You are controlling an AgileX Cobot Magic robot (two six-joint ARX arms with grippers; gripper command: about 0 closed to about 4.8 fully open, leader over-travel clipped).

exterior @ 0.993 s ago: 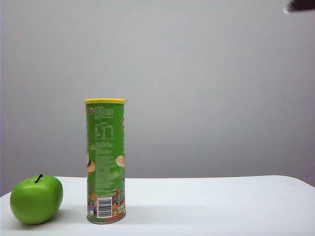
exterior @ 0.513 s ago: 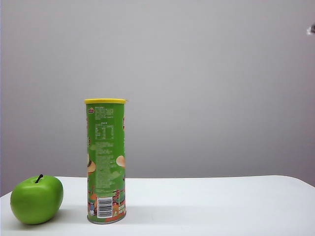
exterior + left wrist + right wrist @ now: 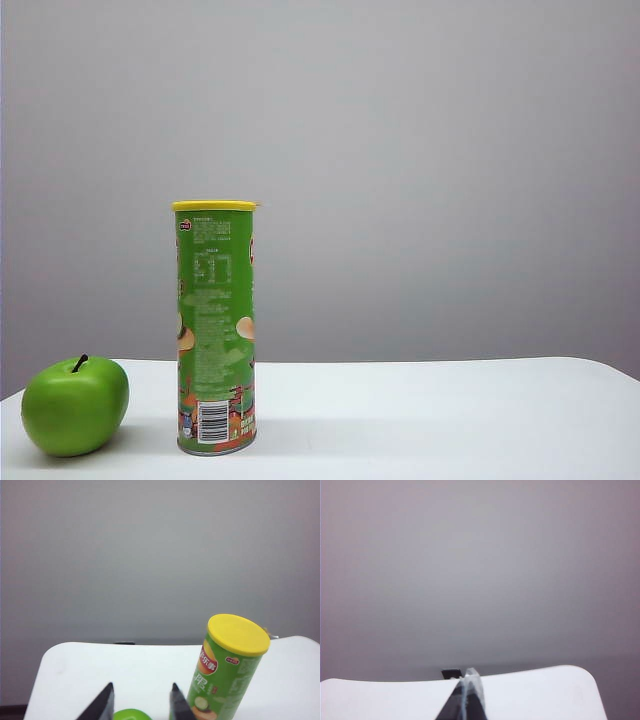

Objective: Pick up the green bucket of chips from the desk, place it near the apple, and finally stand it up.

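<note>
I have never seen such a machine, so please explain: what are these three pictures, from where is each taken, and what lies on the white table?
It is a robot with two arms, each ending in a two-finger gripper. One picture comes from a fixed camera facing the desk; no arm shows there. The other two come from cameras on the wrists. On the desk the green bucket of chips stands upright, close beside the apple but not touching it. The left gripper is open and holds nothing. The right gripper is shut and empty.

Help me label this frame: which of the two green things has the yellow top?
The green bucket of chips, standing upright beside the apple, which has only a dark stem.
</note>
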